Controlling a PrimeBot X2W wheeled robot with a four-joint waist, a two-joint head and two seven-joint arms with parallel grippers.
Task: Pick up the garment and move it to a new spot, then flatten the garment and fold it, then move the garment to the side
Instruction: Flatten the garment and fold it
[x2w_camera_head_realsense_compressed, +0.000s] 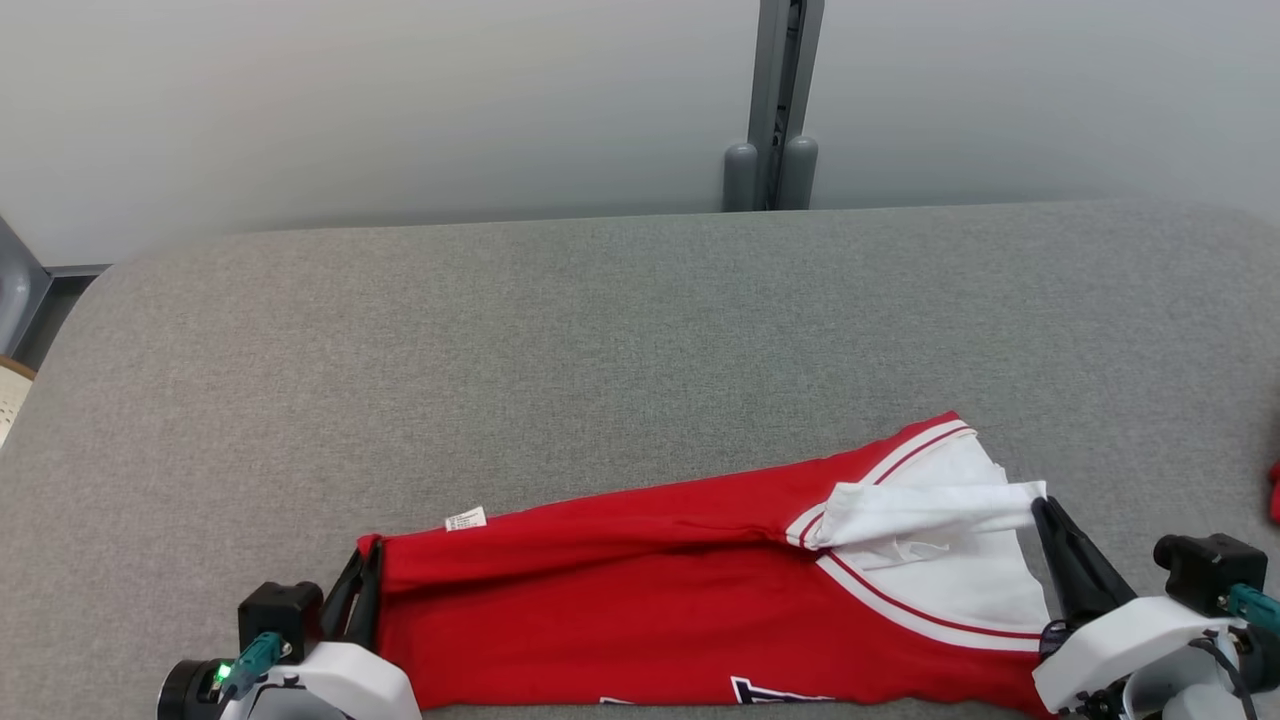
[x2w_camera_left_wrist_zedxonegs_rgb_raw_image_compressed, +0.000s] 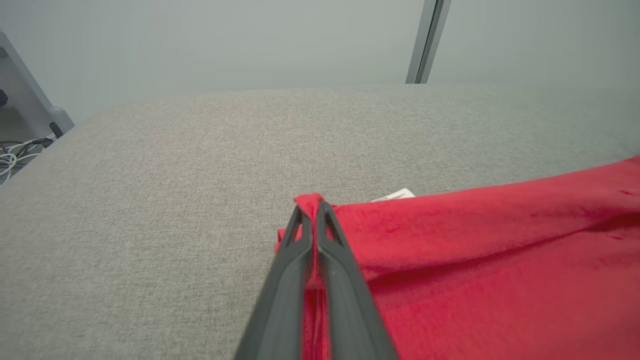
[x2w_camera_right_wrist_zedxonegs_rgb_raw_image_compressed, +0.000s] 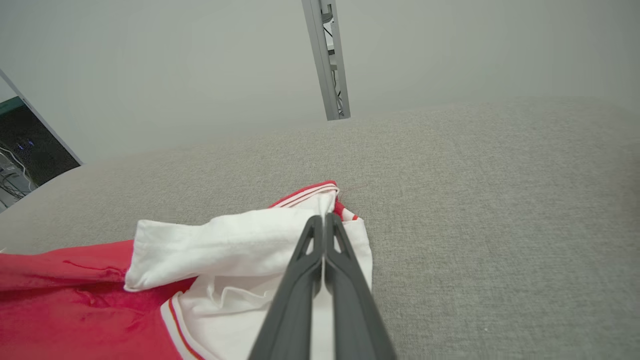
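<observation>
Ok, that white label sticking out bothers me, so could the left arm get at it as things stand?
Probably not right now: the left tool is shut on a red corner of the garment. The label lies uncovered just beyond that corner, so the way looks free once it lets go.

surface (x2w_camera_head_realsense_compressed: 640, 330): grey woven cloth, rounded corners | wall (x2w_camera_head_realsense_compressed: 350, 100): pale, plain, behind the far edge | post (x2w_camera_head_realsense_compressed: 782, 90): grey, upright against the wall, two rounded stubs at its foot | cables (x2w_camera_left_wrist_zedxonegs_rgb_raw_image_compressed: 11, 161): white, beyond the surface's left corner | red thing (x2w_camera_head_realsense_compressed: 1275, 492): at the right edge, cut off
</observation>
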